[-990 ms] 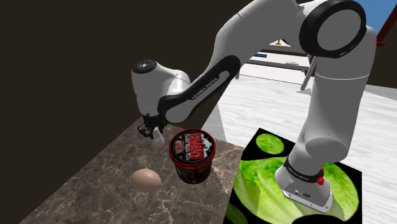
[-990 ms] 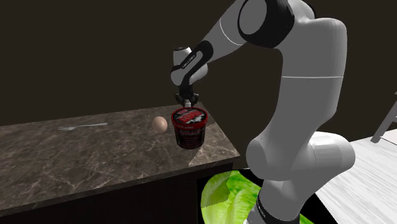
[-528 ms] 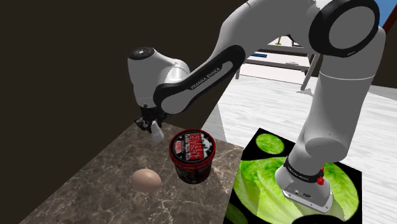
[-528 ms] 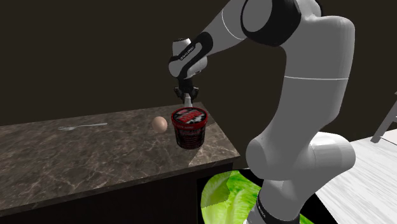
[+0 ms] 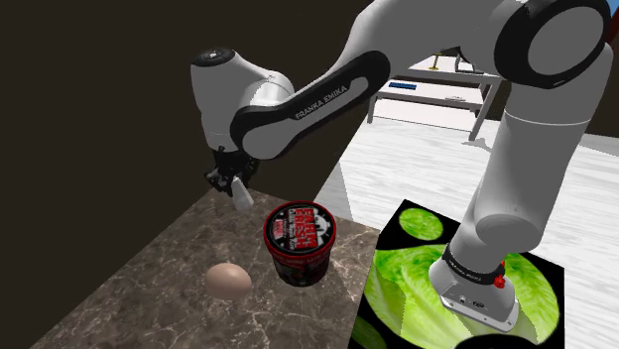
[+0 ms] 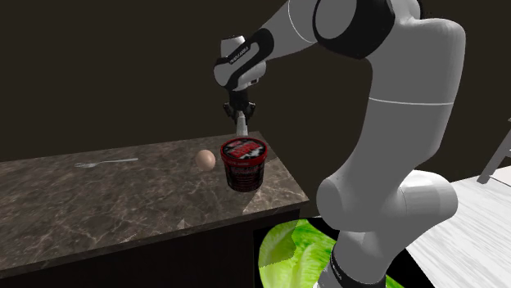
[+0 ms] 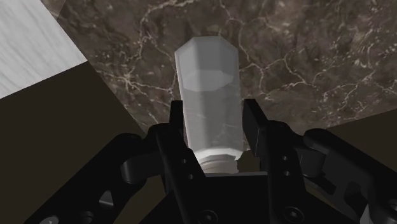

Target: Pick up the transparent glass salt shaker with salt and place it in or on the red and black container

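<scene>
My gripper (image 5: pixel 234 182) is shut on a pale, translucent salt shaker (image 5: pixel 241 195), which hangs in the air above the dark marble counter (image 5: pixel 149 288). In the wrist view the shaker (image 7: pixel 208 95) is clasped near its cap end between the two black fingers (image 7: pixel 170 137), its base pointing down at the counter. The red and black container (image 5: pixel 300 241) stands upright on the counter, below the shaker and toward the shoulder view's right. In the second exterior view the shaker (image 6: pixel 242 124) hangs just above the container (image 6: pixel 243 163), behind its far rim.
A brown egg (image 5: pixel 228 282) lies on the counter beside the container, seen also as the egg (image 6: pixel 205 160). A pale utensil (image 6: pixel 106 163) rests far along the counter. The counter's edge runs close by the container. The stand (image 5: pixel 466 297) carries a green lettuce pattern.
The gripper has risen with the shaker in it, lifting it well off the counter and a little toward the shoulder view's left. Container and egg have stayed put.
</scene>
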Robot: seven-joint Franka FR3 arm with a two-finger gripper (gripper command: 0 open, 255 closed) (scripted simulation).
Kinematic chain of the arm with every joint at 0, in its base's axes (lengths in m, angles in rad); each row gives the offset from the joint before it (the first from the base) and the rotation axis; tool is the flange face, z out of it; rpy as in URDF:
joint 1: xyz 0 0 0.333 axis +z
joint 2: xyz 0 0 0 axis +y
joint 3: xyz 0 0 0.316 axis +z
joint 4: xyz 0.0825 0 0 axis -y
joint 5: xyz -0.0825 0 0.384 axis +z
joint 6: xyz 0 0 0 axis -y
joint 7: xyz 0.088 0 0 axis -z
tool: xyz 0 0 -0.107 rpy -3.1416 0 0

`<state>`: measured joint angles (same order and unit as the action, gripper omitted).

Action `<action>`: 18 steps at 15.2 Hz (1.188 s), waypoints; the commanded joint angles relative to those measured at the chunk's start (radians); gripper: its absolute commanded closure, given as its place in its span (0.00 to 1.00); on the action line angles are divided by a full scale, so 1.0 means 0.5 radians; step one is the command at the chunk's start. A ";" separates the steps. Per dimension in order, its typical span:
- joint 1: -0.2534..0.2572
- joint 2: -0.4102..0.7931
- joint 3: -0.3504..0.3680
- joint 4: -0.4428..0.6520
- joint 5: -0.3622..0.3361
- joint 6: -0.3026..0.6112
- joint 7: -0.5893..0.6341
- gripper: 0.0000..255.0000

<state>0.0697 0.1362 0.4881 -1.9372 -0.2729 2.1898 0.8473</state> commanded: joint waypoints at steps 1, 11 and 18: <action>-0.004 -0.024 0.003 0.027 0.022 -0.046 -0.021 1.00; -0.008 -0.094 0.013 0.216 0.094 -0.289 -0.097 1.00; -0.006 -0.116 0.018 0.379 0.122 -0.467 -0.136 1.00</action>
<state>0.0660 0.0808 0.4964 -1.7569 -0.2140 1.9677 0.7812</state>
